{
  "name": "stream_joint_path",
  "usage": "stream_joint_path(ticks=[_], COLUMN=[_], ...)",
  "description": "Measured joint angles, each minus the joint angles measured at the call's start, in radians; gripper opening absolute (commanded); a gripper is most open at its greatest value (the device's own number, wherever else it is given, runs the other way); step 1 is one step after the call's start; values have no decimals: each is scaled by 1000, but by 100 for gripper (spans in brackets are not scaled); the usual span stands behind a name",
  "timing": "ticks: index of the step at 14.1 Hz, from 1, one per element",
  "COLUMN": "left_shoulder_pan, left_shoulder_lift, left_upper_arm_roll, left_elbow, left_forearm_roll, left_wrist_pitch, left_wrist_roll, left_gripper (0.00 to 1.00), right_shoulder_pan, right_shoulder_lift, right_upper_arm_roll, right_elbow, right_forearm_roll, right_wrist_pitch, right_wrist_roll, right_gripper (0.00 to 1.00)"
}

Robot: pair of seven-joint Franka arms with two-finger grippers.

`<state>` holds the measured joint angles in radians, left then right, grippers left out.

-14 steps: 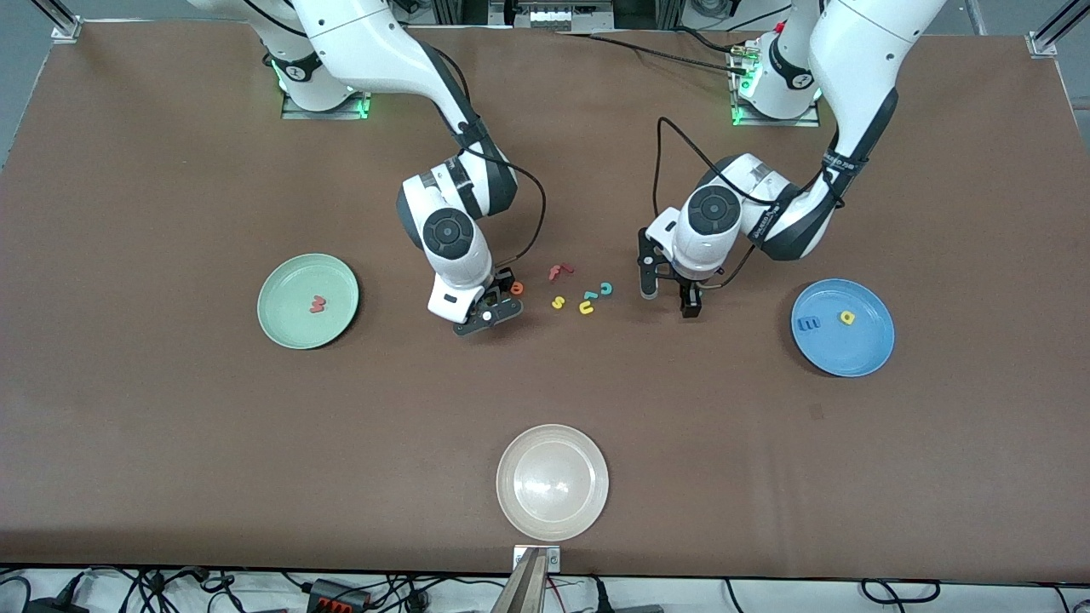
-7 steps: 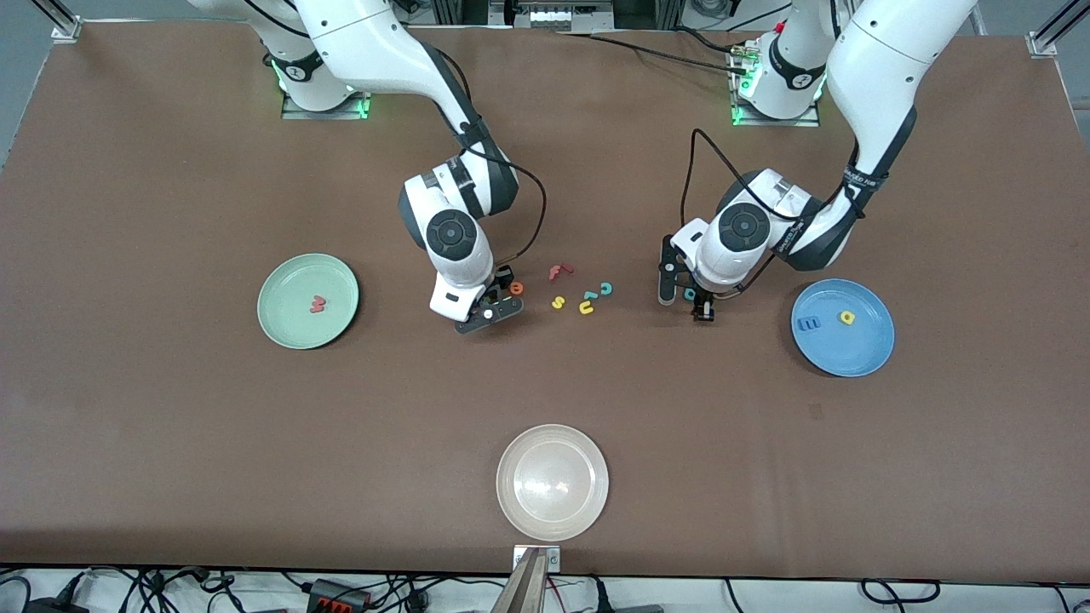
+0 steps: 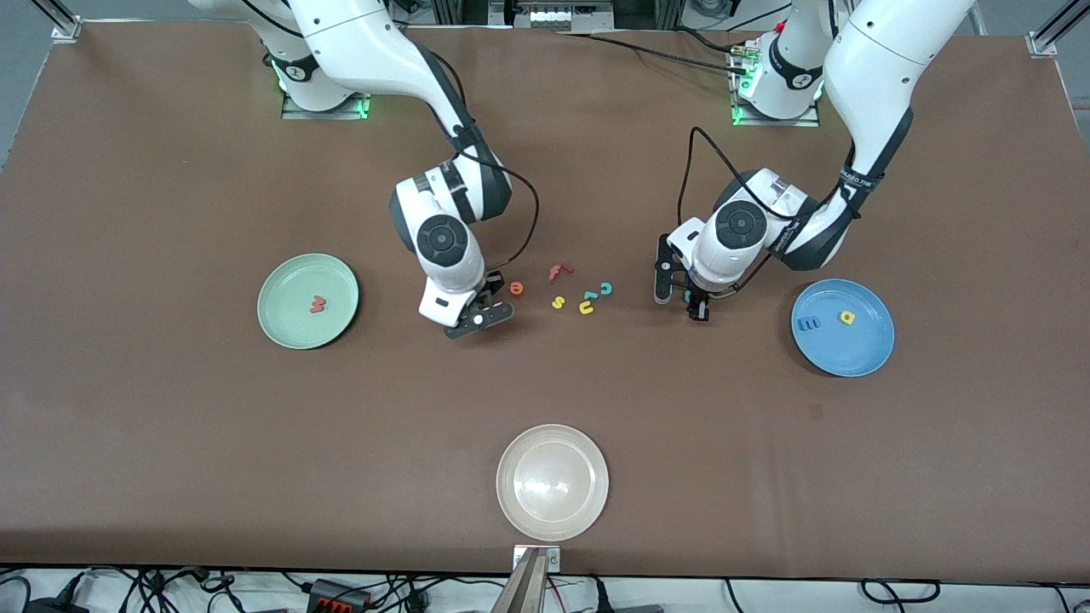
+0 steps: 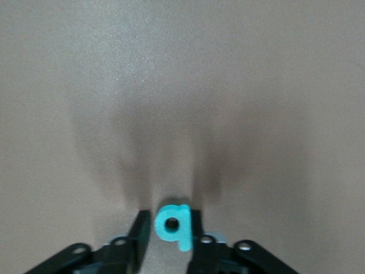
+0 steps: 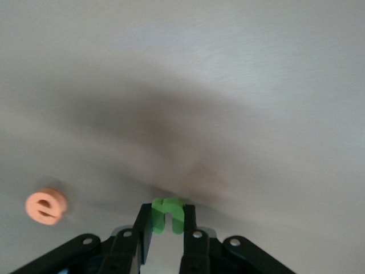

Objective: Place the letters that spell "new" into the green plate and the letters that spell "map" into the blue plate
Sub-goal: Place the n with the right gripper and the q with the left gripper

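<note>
My left gripper (image 3: 688, 300) is closing on the teal p (image 4: 174, 225), low over the table between the letter cluster and the blue plate (image 3: 839, 353). That plate holds the blue m (image 3: 807, 323) and the yellow a (image 3: 847, 317). My right gripper (image 3: 487, 300) is shut on the green n (image 5: 167, 216), which the hand hides in the front view. The orange e (image 3: 516, 288) (image 5: 45, 206) lies on the table just beside it. The green plate (image 3: 289, 328) holds the pinkish-red w (image 3: 318, 304).
Between the two grippers lie a red f (image 3: 559, 272), a yellow s (image 3: 558, 301), a yellow u (image 3: 586, 307) and a teal c (image 3: 606, 289). A whitish-beige plate (image 3: 552, 511) sits near the table's front edge.
The right gripper has closed on the green n, and the left is closing on the teal p. The left hand shifted toward the blue plate, the right slightly toward the green plate.
</note>
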<state>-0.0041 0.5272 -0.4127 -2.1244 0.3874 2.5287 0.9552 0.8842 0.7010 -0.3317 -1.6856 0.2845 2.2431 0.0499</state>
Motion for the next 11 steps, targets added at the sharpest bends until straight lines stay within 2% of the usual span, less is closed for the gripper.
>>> stream_joint_path(ticks=[4,6,8,11], left_shoulder_pan=[-1,6,36,105], left_shoulder_lift=[-3,-18,-48,-83], left_upper_arm_roll=[0,2,5,7], left_elbow=[-1,2,18,96], left_forearm_roll=[0,0,0,0], left_wrist_pitch=[0,-9,-56,-208], left_wrist_roll=[0,-16,-75,-183], left_gripper=[8,8,8,9], right_shoulder_pan=[-8,-20,-49,-111], right_shoulder_lift=[-78,-86,-84,-78], right_upper_arm_roll=[-173,-252,-286,-291], right_elbow=[9,-3,-32,-102], right_forearm_roll=[0,0,0,0], right_wrist_pitch=[-193,-241,-266,-267], right_wrist_roll=[-37,-64,-67,-68], right_gripper=[0,1,1,1])
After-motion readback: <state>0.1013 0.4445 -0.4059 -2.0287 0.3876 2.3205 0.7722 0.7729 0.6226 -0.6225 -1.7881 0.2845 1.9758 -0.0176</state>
